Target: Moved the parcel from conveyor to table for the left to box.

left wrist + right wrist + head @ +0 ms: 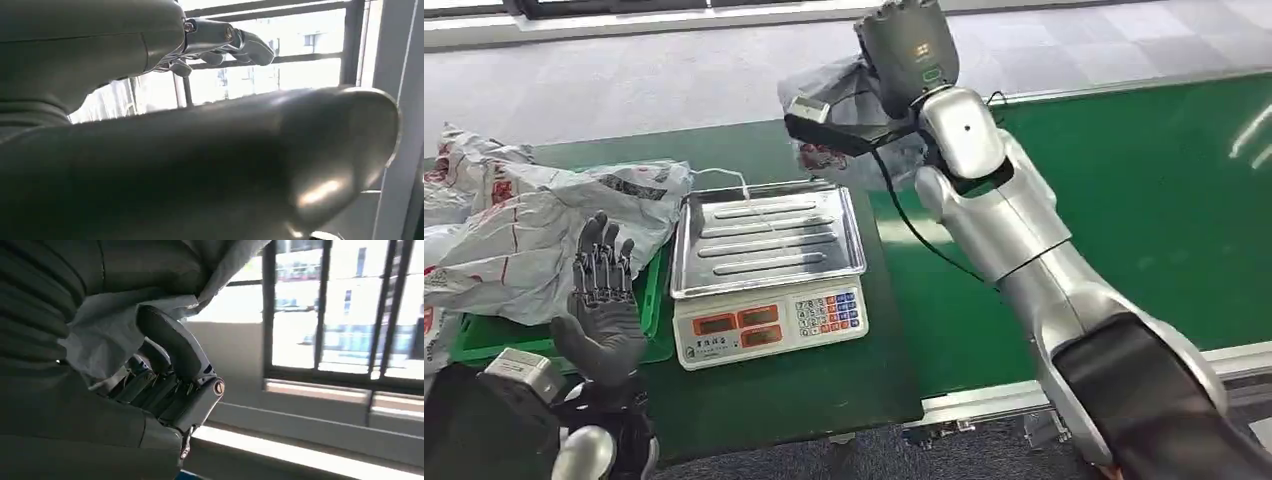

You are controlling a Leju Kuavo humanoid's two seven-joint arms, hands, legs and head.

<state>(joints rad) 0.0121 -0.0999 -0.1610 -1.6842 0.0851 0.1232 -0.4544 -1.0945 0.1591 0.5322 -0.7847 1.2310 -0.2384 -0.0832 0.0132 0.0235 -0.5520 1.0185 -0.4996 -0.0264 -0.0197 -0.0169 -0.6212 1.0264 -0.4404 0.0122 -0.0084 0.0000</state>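
My right hand (909, 45) is raised above the far edge of the scale and grips a crumpled grey plastic parcel (829, 82) with red print, which hangs in the air behind the wrist. In the right wrist view the fingers (170, 385) curl into the grey film of the parcel (115, 335). My left hand (604, 300) stands upright at the near left of the table, fingers spread and holding nothing. The left wrist view has its thumb (250, 165) large in front and its fingers (225, 42) stretched out against a window.
An electronic scale (764, 260) with a steel pan sits mid-table on the dark green top (824, 390). A green crate (649, 300) at the left holds several grey and white parcels (514, 230). The green conveyor belt (1144, 200) runs along the right.
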